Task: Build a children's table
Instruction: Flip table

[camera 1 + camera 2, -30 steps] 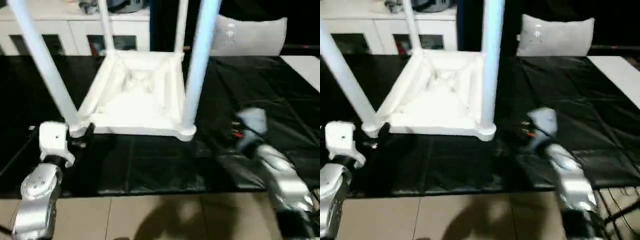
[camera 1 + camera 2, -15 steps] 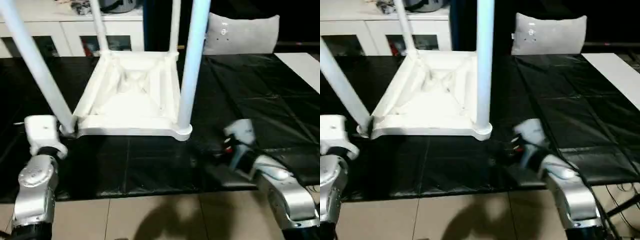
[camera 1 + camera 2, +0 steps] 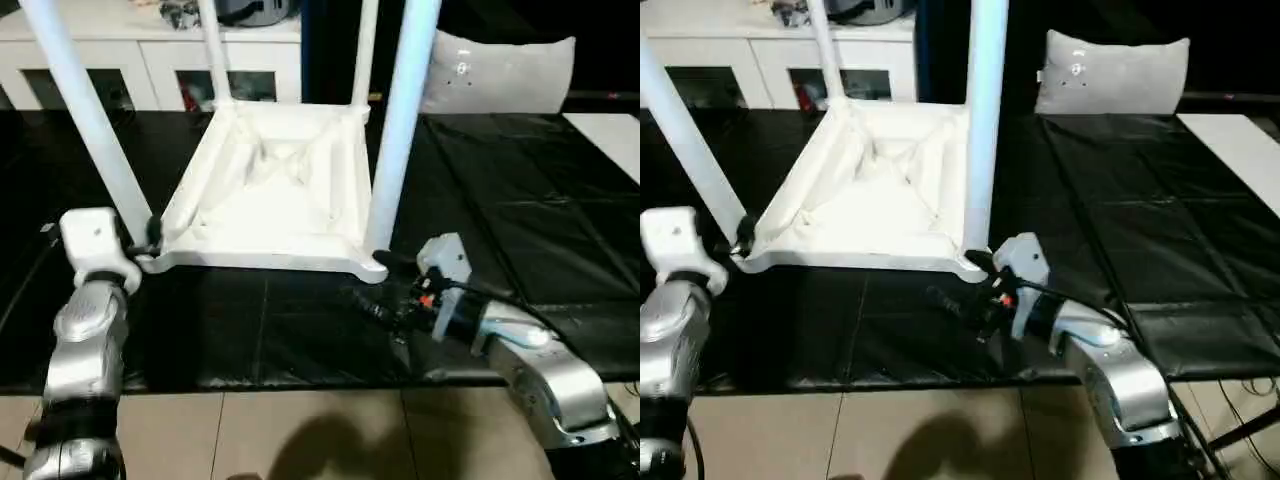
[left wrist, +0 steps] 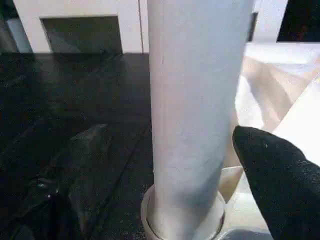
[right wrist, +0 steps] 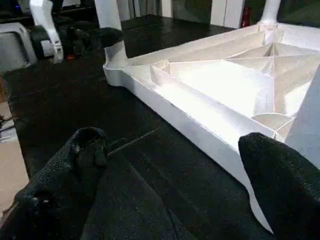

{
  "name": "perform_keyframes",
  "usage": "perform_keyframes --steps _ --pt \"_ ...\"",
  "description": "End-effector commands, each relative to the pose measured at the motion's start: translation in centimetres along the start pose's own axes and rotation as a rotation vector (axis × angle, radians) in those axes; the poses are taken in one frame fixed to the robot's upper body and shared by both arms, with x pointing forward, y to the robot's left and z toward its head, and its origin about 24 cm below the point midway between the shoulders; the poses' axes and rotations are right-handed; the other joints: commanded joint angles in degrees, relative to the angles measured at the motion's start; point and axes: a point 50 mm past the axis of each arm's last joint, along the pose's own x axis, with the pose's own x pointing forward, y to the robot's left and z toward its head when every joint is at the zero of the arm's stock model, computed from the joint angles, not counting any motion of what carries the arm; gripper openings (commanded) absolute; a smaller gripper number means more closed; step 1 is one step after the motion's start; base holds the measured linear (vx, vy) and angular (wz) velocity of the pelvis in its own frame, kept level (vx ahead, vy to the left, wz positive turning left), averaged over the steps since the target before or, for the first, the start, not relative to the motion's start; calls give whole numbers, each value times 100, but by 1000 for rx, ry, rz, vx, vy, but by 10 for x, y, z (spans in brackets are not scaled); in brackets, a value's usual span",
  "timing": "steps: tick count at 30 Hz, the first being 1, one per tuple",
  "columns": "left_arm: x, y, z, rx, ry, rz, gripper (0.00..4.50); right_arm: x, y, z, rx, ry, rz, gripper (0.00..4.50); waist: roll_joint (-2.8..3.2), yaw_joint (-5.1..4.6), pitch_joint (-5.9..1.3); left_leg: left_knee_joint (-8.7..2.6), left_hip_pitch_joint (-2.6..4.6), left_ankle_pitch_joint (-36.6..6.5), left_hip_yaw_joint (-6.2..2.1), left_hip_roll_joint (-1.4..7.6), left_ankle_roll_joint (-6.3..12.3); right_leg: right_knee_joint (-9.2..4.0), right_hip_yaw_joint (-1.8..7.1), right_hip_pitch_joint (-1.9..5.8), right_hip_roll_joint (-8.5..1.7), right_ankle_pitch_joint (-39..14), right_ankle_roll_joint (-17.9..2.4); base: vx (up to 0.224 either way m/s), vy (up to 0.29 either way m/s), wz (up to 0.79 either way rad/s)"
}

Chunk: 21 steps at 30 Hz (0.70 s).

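The children's table (image 3: 270, 190) lies upside down on a black mat, its ribbed underside facing up and its white legs standing in the corner sockets. My left gripper (image 3: 150, 235) is at the base of the near-left leg (image 3: 90, 120). In the left wrist view that leg (image 4: 195, 115) stands between the open fingers (image 4: 85, 165), and I cannot tell whether they touch it. My right gripper (image 3: 375, 282) is open and empty, low over the mat just in front of the near-right corner and its leg (image 3: 400, 120). The right wrist view shows the table's rim (image 5: 200, 120) past the spread fingertips (image 5: 90, 145).
A white low cabinet (image 3: 150, 60) with glass doors stands behind the table. A grey cushion (image 3: 500, 75) lies at the back right. The black mat (image 3: 520, 200) covers the work surface, with beige floor tiles (image 3: 300, 430) at its near edge.
My right arm has swung left, bringing its gripper to the table's near-right corner. The left gripper has stayed at the near-left leg. The head camera has shifted a little.
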Motion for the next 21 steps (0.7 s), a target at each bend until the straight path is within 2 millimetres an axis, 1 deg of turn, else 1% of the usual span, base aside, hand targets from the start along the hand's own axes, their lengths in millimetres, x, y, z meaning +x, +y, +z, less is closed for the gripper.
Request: perform_keyframes --steps 1,2,3,4,6,7,8,10,11,12,13,14,15,16,19,20,21 --pt "3 1 2 12 7 -6 391 2 0 2 -7 -2 5 450 49 3 -365 -419 -21 -1077 -38 90 96 -290 258 321 -285 -1180 -735 0 0 0" --pt "7 2 2 10 10 1 385 3 1 2 -5 -4 8 450 54 3 -354 -421 -18 -1159 -30 73 105 -317 254 321 -281 -1306 -711 0 0 0" --pt "10 2 2 2 11 -1 385 4 2 2 -1 -7 13 450 56 7 -360 -426 -10 -1179 -40 81 91 -306 254 329 -294 -1336 -705 0 0 0" --pt "11 2 2 -5 12 -2 359 5 2 2 2 -9 16 450 56 10 -356 -430 -14 -1193 -43 83 93 -316 255 332 -298 -1380 -696 0 0 0" --pt "14 -1 3 -6 6 -38 351 8 6 1 8 -8 34 450 70 10 -347 -448 -1 -1317 -50 91 51 -344 251 327 -306 -1584 -638 0 0 0" --pt "14 -2 3 -6 5 -47 351 9 6 0 10 -7 37 450 92 16 -347 -451 1 -1338 -57 96 35 -344 251 325 -313 -1603 -643 0 0 0" --pt "14 -3 3 -7 5 -53 346 9 7 -1 13 -7 41 450 75 9 -348 -456 -2 -1381 -59 105 8 -343 254 331 -321 -1607 -649 0 0 0" --pt "14 -4 3 -8 3 -59 316 9 7 -1 14 -7 42 450 86 13 -352 -454 -2 -1386 -62 115 -13 -328 260 331 -323 -1528 -686 0 0 0" --pt "14 -5 2 -11 1 -69 308 10 8 -3 16 -6 42 450 76 14 -355 -450 -7 -1349 -59 112 -7 -318 261 336 -322 -1436 -720 0 0 0" --pt "14 -6 2 -11 2 -76 308 11 8 -3 17 -6 41 450 70 16 -353 -449 -9 -1331 -54 109 4 -317 262 336 -325 -1420 -745 0 0 0" --pt "14 -6 2 -11 2 -76 308 11 8 -3 17 -6 41 450 75 19 -352 -450 -10 -1338 -54 109 4 -315 261 334 -326 -1432 -755 0 0 0" --pt "14 -7 1 -12 2 -85 290 12 9 -4 21 -6 42 450 68 22 -360 -443 -9 -1313 -53 107 8 -311 262 339 -325 -1404 -764 0 0 0" --pt "14 -8 0 -13 1 -87 290 12 10 -5 24 -6 44 450 76 22 -355 -450 -11 -1309 -55 113 9 -307 263 338 -325 -1382 -773 0 0 0" --pt "14 -8 0 -13 0 -90 273 13 11 -5 28 -7 48 450 59 22 -355 -448 -13 -1302 -54 111 18 -310 263 338 -322 -1372 -770 0 0 0" --pt "15 -7 0 -18 -1 -89 253 14 13 -6 31 -7 54 450 67 32 -350 -453 -3 -1326 -52 115 12 -312 266 330 -326 -1444 -742 0 0 0" --pt "15 -7 0 -21 -2 -91 253 14 13 -7 31 -6 57 450 66 35 -348 -456 -2 -1350 -52 116 8 -318 268 328 -328 -1474 -737 0 0 0" --pt "15 -7 0 -27 -2 -98 241 15 14 -7 31 -6 60 450 69 40 -349 -458 -5 -1362 -55 116 -5 -317 267 333 -332 -1506 -726 0 0 0"
